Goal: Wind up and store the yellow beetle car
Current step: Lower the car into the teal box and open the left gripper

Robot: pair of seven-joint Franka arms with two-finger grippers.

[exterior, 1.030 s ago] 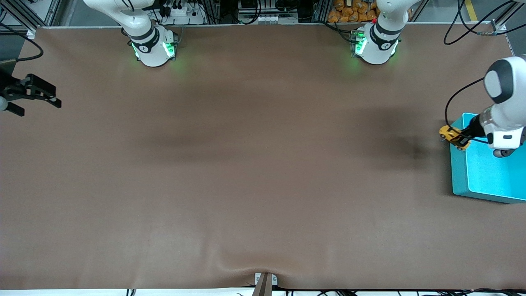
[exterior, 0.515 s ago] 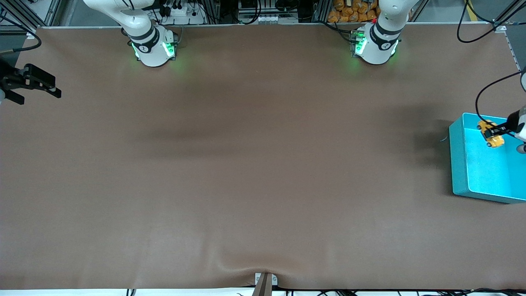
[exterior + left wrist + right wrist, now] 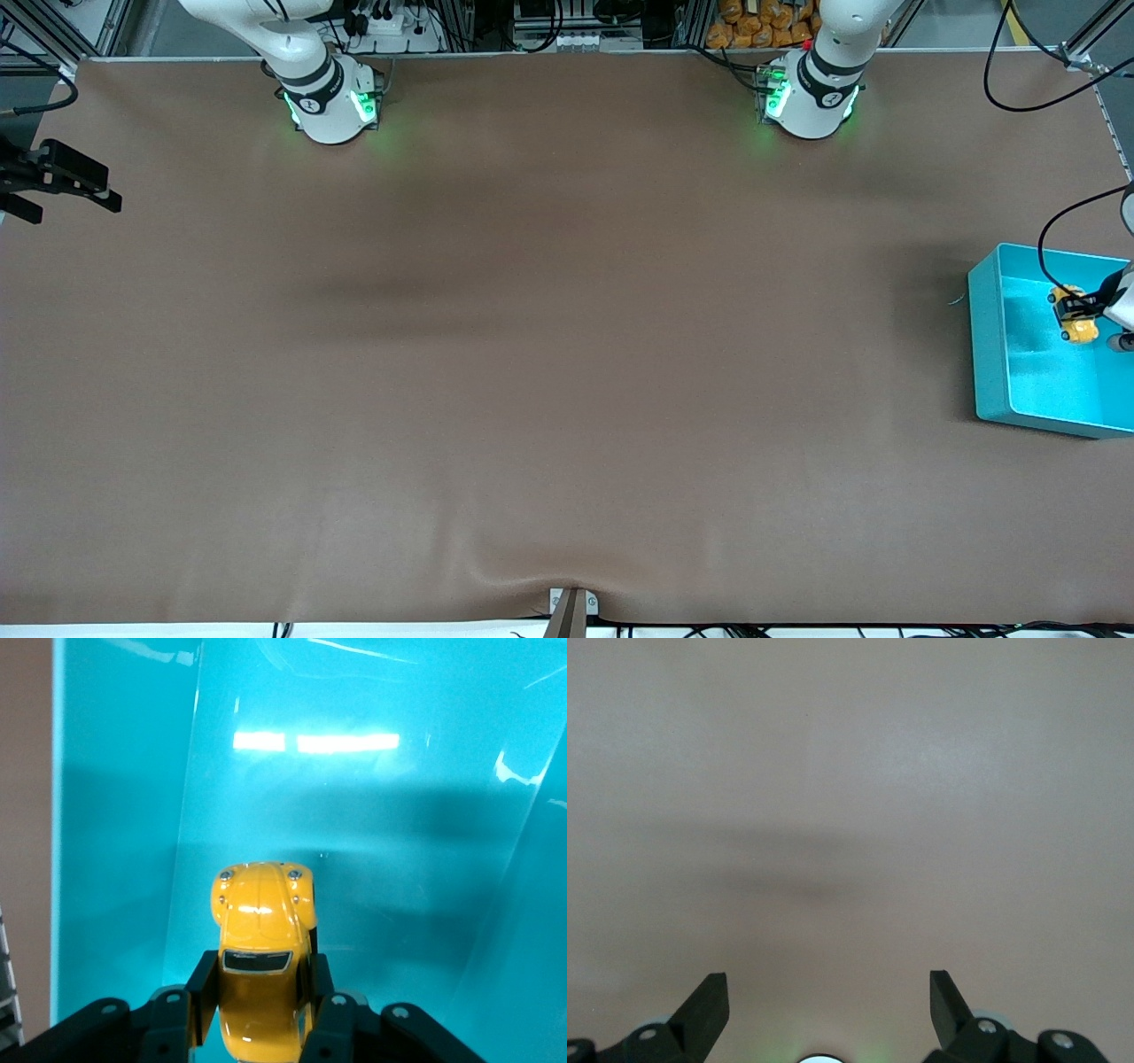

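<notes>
The yellow beetle car (image 3: 263, 961) is held clamped between the two dark fingers of the left gripper (image 3: 263, 1001), one finger pressed against each flank of the body, and it is suspended over the inside of the teal bin (image 3: 992, 354) at the left arm's end of the table. The car is seen as a small, glossy, rounded shell of yellow-orange, with a dark window across the body and tiny round studs on its domed end; no lettering or badge can be read on it. The bin is a smooth, shiny, rectangular plastic tub with upright walls, on whose inner faces bright strips of light are reflected. The table (image 3: 567, 354) is covered by a matte brown sheet, slightly rippled near the edge closest to the front camera. The right gripper (image 3: 66, 182) is held waiting over the right arm's end of the table, its black, blocky fingers (image 3: 709, 1005) spread wide apart with nothing between them. Green lights are shown glowing on both white arm bases, and no writing there is legible.
</notes>
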